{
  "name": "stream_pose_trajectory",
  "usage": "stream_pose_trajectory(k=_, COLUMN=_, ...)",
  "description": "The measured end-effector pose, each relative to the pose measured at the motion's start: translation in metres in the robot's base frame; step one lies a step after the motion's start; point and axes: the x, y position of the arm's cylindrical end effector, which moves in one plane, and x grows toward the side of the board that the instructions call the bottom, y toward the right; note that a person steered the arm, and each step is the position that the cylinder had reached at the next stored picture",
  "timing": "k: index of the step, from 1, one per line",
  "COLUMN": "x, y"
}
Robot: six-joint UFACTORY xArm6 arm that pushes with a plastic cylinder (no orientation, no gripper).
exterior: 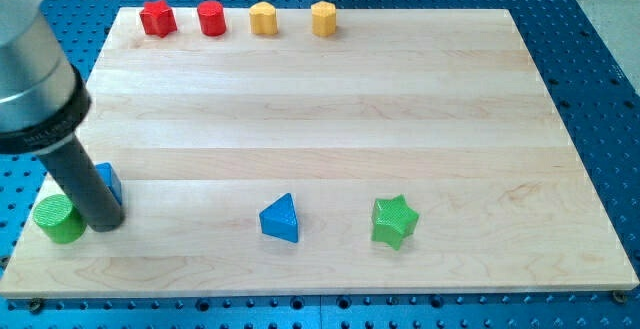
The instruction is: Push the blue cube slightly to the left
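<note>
The blue cube (109, 181) sits near the board's left edge, mostly hidden behind my rod; only its right part shows. My tip (103, 223) rests on the board just below and in front of the cube, touching or nearly touching it. A green cylinder (59, 218) stands right beside the tip on its left.
A blue triangular block (281, 218) and a green star (393, 221) lie at the view's bottom middle. Along the top edge stand a red star-like block (157, 17), a red cylinder (211, 17), a yellow block (262, 17) and a yellow hexagon (323, 17). The wooden board (330, 119) lies on a blue perforated table.
</note>
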Motion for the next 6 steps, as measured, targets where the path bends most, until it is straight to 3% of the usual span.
stream_pose_trajectory(k=1, x=-0.018, y=-0.01)
stream_pose_trajectory(k=2, x=-0.041, y=0.041)
stream_pose_trajectory(k=5, x=-0.047, y=0.008)
stream_pose_trajectory(k=6, x=-0.075, y=0.067)
